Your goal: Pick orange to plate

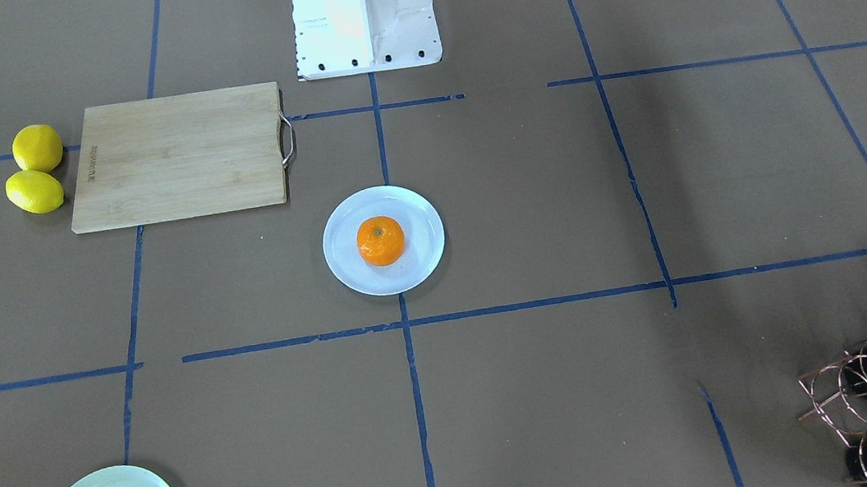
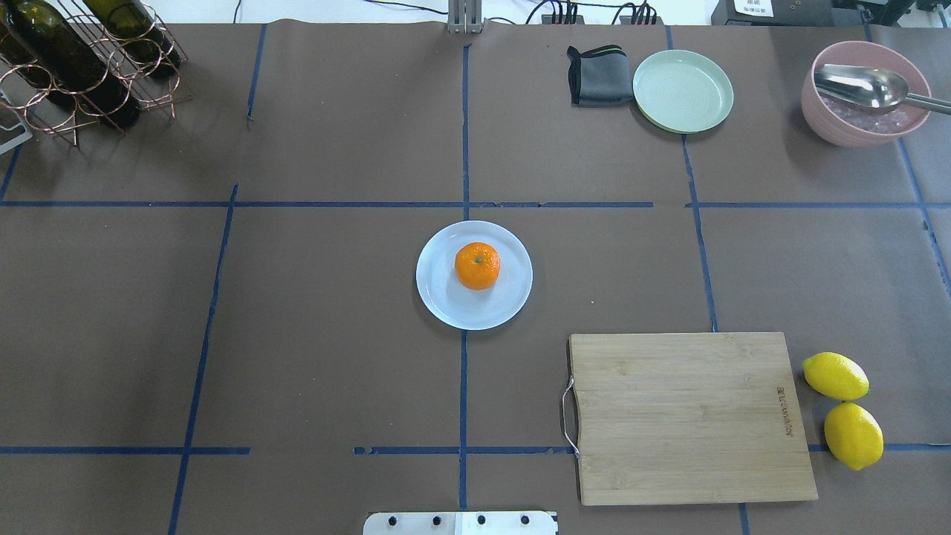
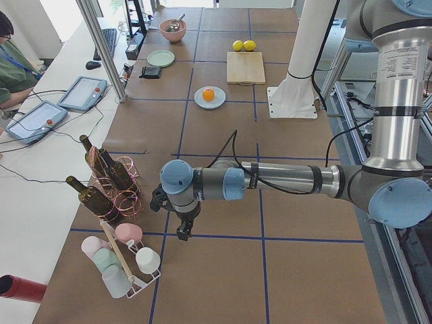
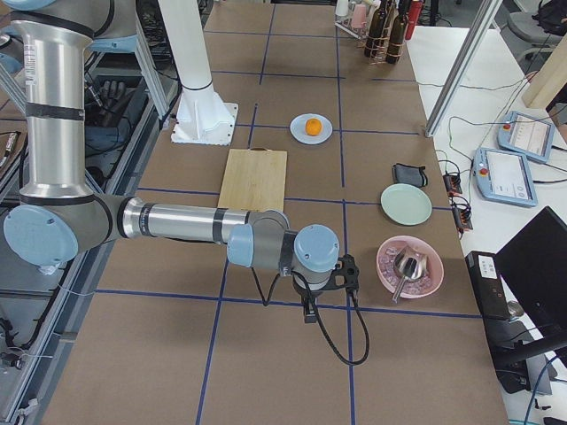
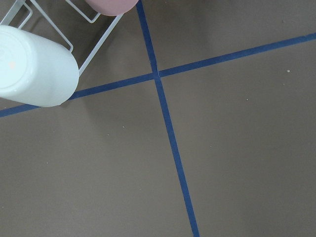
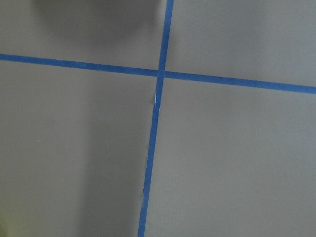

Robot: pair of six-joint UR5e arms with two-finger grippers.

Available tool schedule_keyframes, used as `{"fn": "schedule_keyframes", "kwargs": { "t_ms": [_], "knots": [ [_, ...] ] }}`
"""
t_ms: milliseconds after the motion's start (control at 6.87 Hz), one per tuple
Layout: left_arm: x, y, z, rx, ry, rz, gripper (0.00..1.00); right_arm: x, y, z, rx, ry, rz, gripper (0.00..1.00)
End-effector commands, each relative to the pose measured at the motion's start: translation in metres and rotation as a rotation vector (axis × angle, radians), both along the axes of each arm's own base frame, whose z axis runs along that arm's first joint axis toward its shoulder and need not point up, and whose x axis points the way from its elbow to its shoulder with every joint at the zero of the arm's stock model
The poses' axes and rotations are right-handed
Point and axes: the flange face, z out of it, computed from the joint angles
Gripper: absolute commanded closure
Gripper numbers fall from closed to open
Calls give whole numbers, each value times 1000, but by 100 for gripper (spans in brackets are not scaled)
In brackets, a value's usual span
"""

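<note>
The orange rests on the plate, slightly toward the plate's far side in the overhead view, with its stem dimple facing up. The plate lies near the middle of the table, on top of a blue tape line.

To the robot's right, and closer to its base than the plate, lies a wooden cutting board, its metal handle turned toward the tape line. Two lemons lie side by side just beyond the board's opposite edge. At the far right of the table a mint-green plate sits just beside a folded grey cloth. Further right, a pink bowl holds a metal spoon. A wire bottle rack stands in the far left corner.

The left tool hangs over the table at its left end, close to a cup rack and well apart from the plate. Its wrist view shows a white cup and a tape crossing. The right tool hangs over the table's right end, near the pink bowl. Whether either tool's fingers stand apart or together cannot be told from these views.
</note>
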Motion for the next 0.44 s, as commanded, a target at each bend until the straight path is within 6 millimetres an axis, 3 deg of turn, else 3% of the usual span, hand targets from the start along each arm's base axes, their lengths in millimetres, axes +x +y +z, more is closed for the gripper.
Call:
{"fn": "schedule_keyframes", "kwargs": {
  "t_ms": [0,291],
  "knots": [
    [0,1,1,0,0,1,0,0,0,-1,1,-1,1,0],
    [0,1,1,-1,0,0,0,0,-2,-2,3,-2,2,0]
  ]
}}
